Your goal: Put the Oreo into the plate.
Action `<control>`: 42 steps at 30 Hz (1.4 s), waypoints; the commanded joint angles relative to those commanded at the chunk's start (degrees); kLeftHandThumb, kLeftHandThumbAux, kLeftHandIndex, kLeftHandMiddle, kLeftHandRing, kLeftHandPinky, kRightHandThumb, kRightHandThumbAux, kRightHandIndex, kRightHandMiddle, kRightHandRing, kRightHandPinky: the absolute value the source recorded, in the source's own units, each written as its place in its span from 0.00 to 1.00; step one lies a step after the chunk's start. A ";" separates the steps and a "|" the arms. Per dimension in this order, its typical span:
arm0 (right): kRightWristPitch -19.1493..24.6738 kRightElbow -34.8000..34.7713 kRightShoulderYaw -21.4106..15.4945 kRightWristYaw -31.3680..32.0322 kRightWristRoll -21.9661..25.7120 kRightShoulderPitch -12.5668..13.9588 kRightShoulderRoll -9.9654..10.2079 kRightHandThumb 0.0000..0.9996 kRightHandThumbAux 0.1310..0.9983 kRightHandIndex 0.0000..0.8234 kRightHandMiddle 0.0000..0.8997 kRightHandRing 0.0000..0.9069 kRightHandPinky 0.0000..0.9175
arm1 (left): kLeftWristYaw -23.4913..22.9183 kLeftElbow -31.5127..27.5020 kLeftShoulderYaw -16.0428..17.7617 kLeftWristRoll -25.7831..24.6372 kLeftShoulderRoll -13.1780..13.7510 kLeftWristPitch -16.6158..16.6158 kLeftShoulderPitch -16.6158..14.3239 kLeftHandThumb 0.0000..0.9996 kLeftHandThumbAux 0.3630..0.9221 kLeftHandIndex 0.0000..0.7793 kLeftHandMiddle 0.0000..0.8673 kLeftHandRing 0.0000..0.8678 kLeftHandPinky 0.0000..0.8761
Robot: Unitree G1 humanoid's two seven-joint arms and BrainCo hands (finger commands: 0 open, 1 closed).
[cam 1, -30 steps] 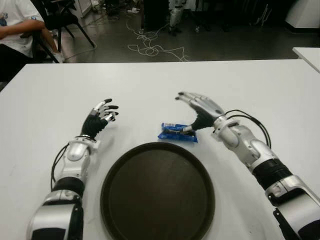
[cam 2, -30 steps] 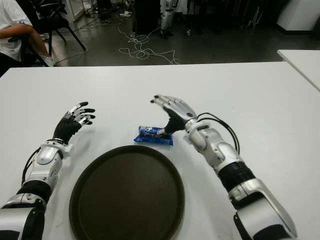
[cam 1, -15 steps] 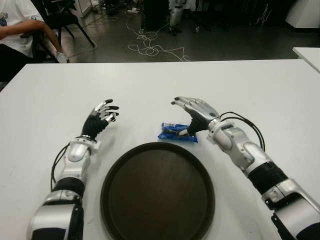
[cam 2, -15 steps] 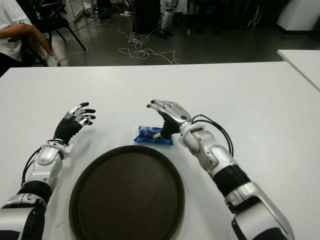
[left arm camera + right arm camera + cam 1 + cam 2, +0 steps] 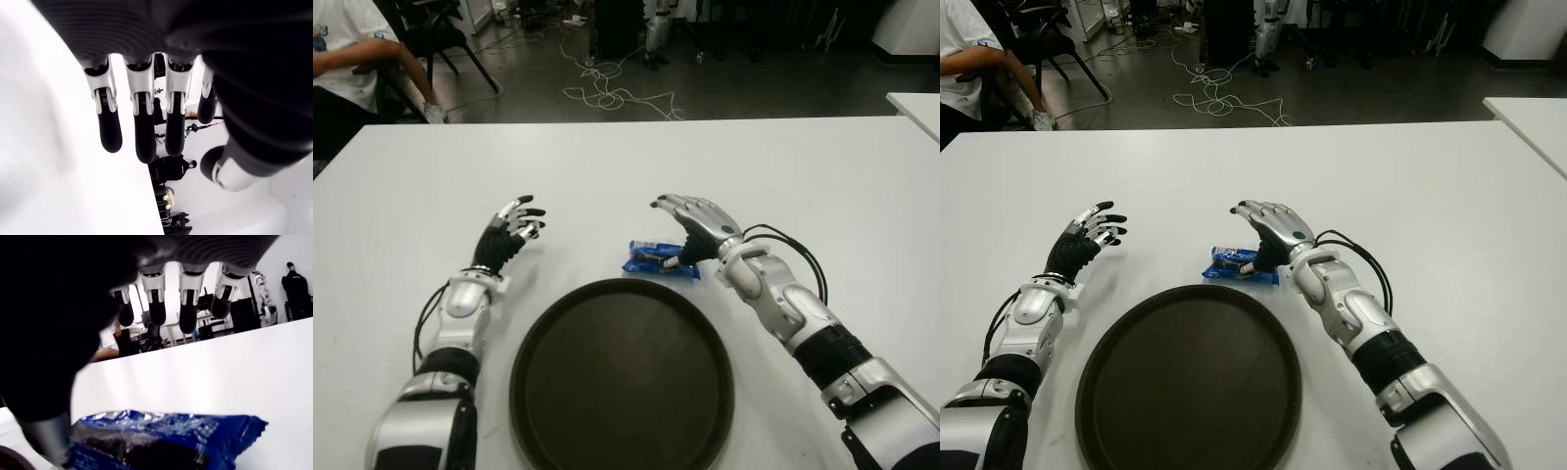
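White table point(image 5: 822, 176): bare plate point(image 5: 623, 382), Oreo point(image 5: 658, 258) beside it under right hand point(image 5: 697, 227), fingers point(image 5: 188, 308) unclenched.

Setting: robotics lab or test room. White table point(image 5: 724, 157) in the foreground, edge of a second white table point(image 5: 915, 106) at far right. Dark floor point(image 5: 529, 88) behind, with loose white cables point(image 5: 612, 96) lying tangled on it. Black chair point(image 5: 435, 39) at far left, seated person point(image 5: 347, 59) beside it. Robot legs point(image 5: 1268, 29) stand at the back.

The right hand point(image 5: 690, 227) has lowered and is open over the Oreo point(image 5: 658, 258).
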 joint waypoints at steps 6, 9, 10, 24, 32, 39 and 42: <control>0.74 -0.65 0.21 -0.53 -0.51 0.34 0.24 0.00 0.74 0.13 0.15 0.16 0.12 | 0.46 0.33 -0.17 0.39 0.11 -0.13 -0.19 0.33 0.54 0.22 0.34 0.35 0.35; 0.84 -0.83 0.32 -0.75 -0.78 0.55 0.37 0.00 0.75 0.13 0.16 0.16 0.13 | 0.63 0.37 -0.33 0.63 0.17 -0.13 -0.23 0.32 0.54 0.21 0.34 0.35 0.35; 0.87 -0.85 0.35 -0.81 -0.84 0.62 0.42 0.00 0.75 0.13 0.16 0.16 0.13 | 0.66 0.38 -0.35 0.69 0.19 -0.10 -0.24 0.32 0.54 0.21 0.34 0.35 0.35; 0.36 -0.07 1.71 0.26 -0.56 1.25 1.12 0.00 0.77 0.13 0.15 0.15 0.12 | 0.31 0.38 -0.21 0.53 -0.03 -0.27 -0.28 0.31 0.58 0.21 0.35 0.35 0.34; 1.47 -0.51 1.91 1.45 -0.35 1.54 1.65 0.00 0.77 0.12 0.15 0.13 0.11 | 0.92 0.20 -0.38 0.84 -0.17 -0.59 -0.24 0.30 0.60 0.21 0.35 0.36 0.35; 1.11 1.78 2.68 -0.50 -0.58 1.42 2.52 0.00 0.77 0.13 0.16 0.15 0.12 | 1.66 0.40 -0.68 1.30 -0.06 -0.24 -0.39 0.31 0.61 0.21 0.34 0.35 0.35; 0.45 3.02 2.88 -1.65 -0.55 1.21 2.82 0.00 0.77 0.14 0.16 0.16 0.13 | 1.98 0.35 -0.82 1.49 -0.06 -0.48 -0.32 0.31 0.61 0.21 0.34 0.35 0.35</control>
